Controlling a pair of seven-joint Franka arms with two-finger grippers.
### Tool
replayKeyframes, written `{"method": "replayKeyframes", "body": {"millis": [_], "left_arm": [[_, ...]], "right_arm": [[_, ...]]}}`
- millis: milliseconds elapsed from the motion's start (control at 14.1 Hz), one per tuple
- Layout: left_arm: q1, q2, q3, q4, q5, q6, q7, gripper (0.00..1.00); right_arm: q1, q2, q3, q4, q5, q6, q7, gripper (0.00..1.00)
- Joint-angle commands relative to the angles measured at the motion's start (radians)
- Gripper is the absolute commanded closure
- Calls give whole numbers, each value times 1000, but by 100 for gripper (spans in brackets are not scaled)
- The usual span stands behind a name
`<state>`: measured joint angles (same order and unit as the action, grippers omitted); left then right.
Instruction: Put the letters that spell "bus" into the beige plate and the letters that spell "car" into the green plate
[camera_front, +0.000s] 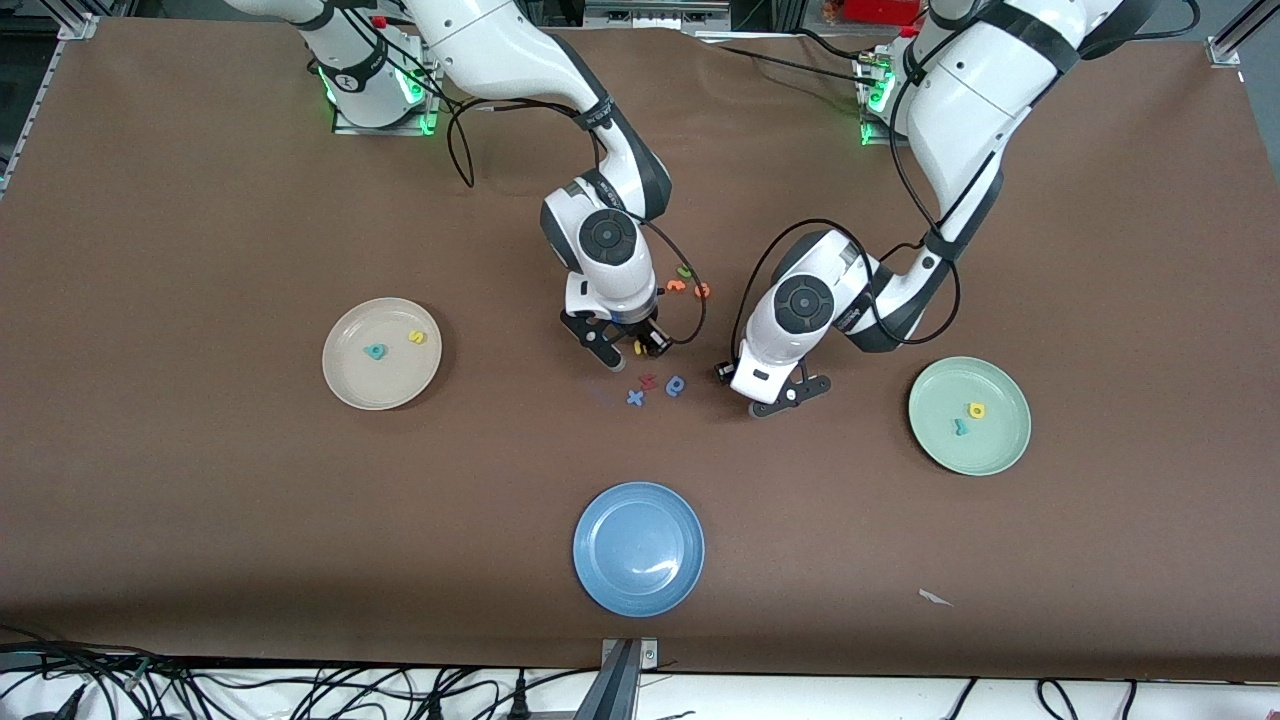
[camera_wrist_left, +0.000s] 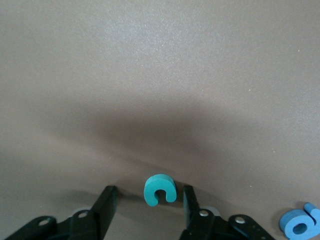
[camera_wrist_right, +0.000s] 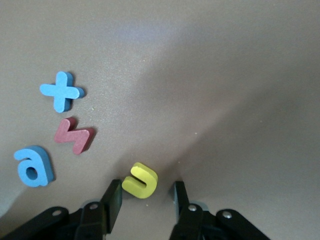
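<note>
The teal "c" (camera_wrist_left: 160, 189) lies on the brown table between the fingertips of my open left gripper (camera_wrist_left: 148, 191), close to one finger (camera_wrist_left: 189, 202) with a wide gap to the other. In the front view the left gripper (camera_front: 790, 395) hides it. My right gripper (camera_wrist_right: 146, 186) (camera_front: 632, 352) stands open around the yellow "u" (camera_wrist_right: 140, 180) (camera_front: 638, 347), one finger (camera_wrist_right: 114, 199) at its edge. The beige plate (camera_front: 350, 385) holds a teal "b" (camera_front: 376, 351) and a yellow "s" (camera_front: 417, 337). The green plate (camera_front: 1005, 445) holds a yellow "a" (camera_front: 976, 410) and a teal "r" (camera_front: 960, 428).
A blue "x" (camera_front: 635, 398), a dark red letter (camera_front: 648, 381) and a blue "a" (camera_front: 675, 386) lie just nearer the camera than the right gripper. Two orange letters (camera_front: 676, 287) and a green one (camera_front: 685, 271) lie beside the right arm. A blue plate (camera_front: 638, 548) sits near the front edge.
</note>
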<state>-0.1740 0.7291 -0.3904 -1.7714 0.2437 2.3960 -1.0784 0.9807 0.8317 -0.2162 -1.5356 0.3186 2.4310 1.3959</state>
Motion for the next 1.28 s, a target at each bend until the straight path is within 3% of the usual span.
{"method": "replayKeyframes", "body": {"millis": [0, 213, 497, 639, 710, 995, 1208], "left_arm": [[-18, 26, 13, 56, 28, -1, -25, 50], [-19, 33, 13, 67, 29, -1, -37, 60], [-19, 38, 13, 67, 31, -1, -38, 62], [-19, 38, 13, 67, 32, -1, -38, 69], [-21, 38, 13, 66, 32, -1, -37, 73], [-13, 32, 13, 69, 35, -14, -18, 84], [22, 4, 12, 107, 40, -117, 90, 87]], "right_arm": [[6, 36, -12, 23, -22, 10, 12, 50], [4, 49, -14, 23, -24, 37, 14, 50], [3, 56, -14, 23, -32, 40, 14, 50], [3, 58, -14, 23, -32, 40, 14, 51], [1, 59, -17, 23, -33, 42, 14, 53], [3, 56, -23, 25, -32, 40, 14, 79], [4, 47, -31, 25, -32, 36, 14, 80]]}}
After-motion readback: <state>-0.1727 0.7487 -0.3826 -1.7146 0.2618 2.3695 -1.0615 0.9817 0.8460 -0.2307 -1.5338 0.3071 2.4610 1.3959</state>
